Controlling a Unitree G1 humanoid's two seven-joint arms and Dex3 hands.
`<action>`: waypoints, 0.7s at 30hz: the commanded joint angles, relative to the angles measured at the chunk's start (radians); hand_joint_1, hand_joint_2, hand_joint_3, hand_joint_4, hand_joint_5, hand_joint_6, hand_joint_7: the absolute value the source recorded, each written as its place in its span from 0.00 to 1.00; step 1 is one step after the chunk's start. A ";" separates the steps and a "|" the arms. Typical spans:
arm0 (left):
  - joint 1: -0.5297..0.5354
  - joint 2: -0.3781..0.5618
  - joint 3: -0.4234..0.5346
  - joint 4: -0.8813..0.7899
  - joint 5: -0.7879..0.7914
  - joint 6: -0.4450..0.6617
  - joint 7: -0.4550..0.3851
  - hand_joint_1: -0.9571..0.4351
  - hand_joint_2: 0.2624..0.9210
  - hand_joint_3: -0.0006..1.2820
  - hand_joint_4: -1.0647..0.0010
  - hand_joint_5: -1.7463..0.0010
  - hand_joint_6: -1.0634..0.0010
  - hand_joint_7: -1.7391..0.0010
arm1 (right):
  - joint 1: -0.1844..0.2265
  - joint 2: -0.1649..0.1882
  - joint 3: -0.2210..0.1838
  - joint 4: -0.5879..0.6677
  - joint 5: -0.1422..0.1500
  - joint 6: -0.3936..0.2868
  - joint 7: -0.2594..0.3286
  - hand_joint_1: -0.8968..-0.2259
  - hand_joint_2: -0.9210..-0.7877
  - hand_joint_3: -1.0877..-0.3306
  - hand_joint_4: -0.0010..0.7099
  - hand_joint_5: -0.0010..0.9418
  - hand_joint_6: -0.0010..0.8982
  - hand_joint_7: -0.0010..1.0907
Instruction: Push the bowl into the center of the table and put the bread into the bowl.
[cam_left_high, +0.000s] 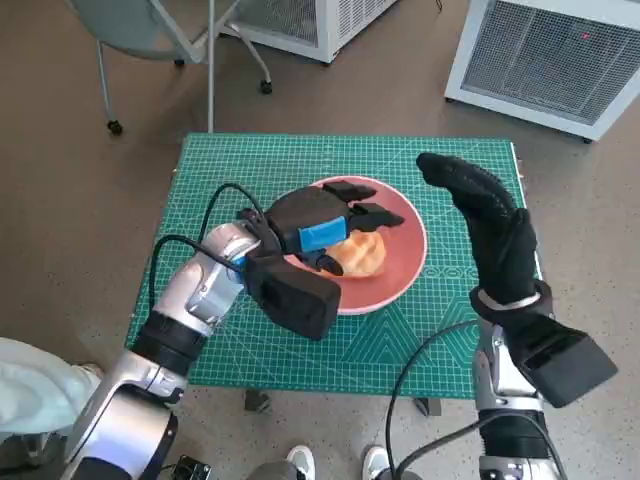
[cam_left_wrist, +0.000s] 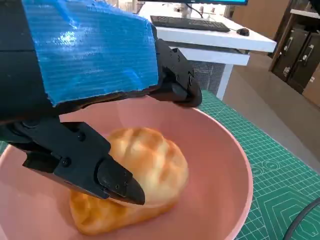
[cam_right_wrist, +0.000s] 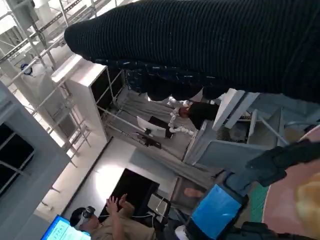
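Observation:
The pink bowl (cam_left_high: 410, 268) stands near the middle of the green cutting mat (cam_left_high: 250, 170), and the golden bread (cam_left_high: 362, 255) lies inside it. My left hand (cam_left_high: 310, 225) hovers over the bowl, its thumb against the bread's side and its fingers (cam_left_high: 370, 212) stretched out above and apart from it. The left wrist view shows the bread (cam_left_wrist: 150, 165) resting on the bowl's floor (cam_left_wrist: 225, 165) below the taped hand (cam_left_wrist: 90, 55). My gloved right hand (cam_left_high: 495, 225) is raised over the mat's right side, fingers extended, holding nothing.
A chair (cam_left_high: 150, 30) and white ventilated units (cam_left_high: 545, 60) stand on the floor beyond the table. A person's knee (cam_left_high: 30, 385) shows at the lower left and feet (cam_left_high: 340, 462) at the front edge. Another person (cam_right_wrist: 107, 220) sits in the right wrist view.

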 joint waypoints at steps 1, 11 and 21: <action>0.005 0.018 0.035 -0.026 -0.061 -0.002 -0.044 0.47 0.81 0.00 0.92 1.00 0.73 1.00 | 0.006 0.001 0.001 0.015 0.003 0.009 0.005 0.27 0.00 0.43 0.18 0.00 0.00 0.35; 0.001 0.024 0.197 0.008 -0.428 0.010 -0.305 0.46 0.80 0.00 0.99 1.00 0.80 1.00 | 0.008 -0.008 0.004 -0.008 0.011 0.027 0.010 0.26 0.00 0.44 0.18 0.00 0.00 0.35; 0.041 -0.091 0.412 0.028 -0.807 -0.082 -0.417 0.41 0.88 0.02 0.98 1.00 0.80 0.99 | -0.011 -0.033 -0.006 -0.074 0.014 0.085 0.002 0.26 0.00 0.44 0.19 0.01 0.00 0.36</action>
